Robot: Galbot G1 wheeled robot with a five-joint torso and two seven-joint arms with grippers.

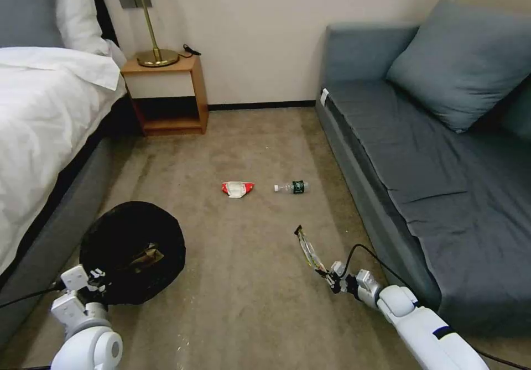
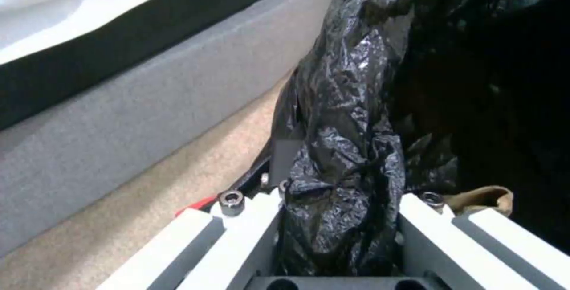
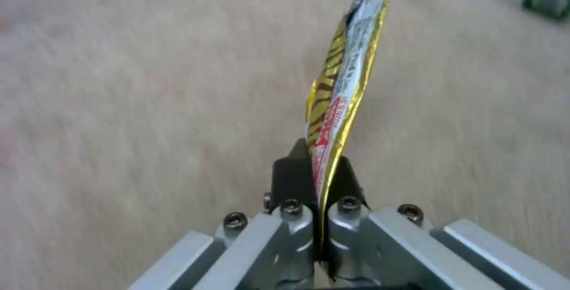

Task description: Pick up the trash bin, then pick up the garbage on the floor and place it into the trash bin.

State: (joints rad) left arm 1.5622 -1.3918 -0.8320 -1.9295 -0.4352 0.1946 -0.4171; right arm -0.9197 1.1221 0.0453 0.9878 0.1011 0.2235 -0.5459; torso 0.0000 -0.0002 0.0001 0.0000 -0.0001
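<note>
White rounded arms, black cables — silver jaws with dark hex screws.

We see a tan carpeted floor; on it lie a red-and-white packet and, just beside it toward the sofa, a small clear green-labelled bottle on its side.

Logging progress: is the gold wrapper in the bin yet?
Out. The right claw grips the gold wrapper above the carpet, apart from the trash bin.
</note>
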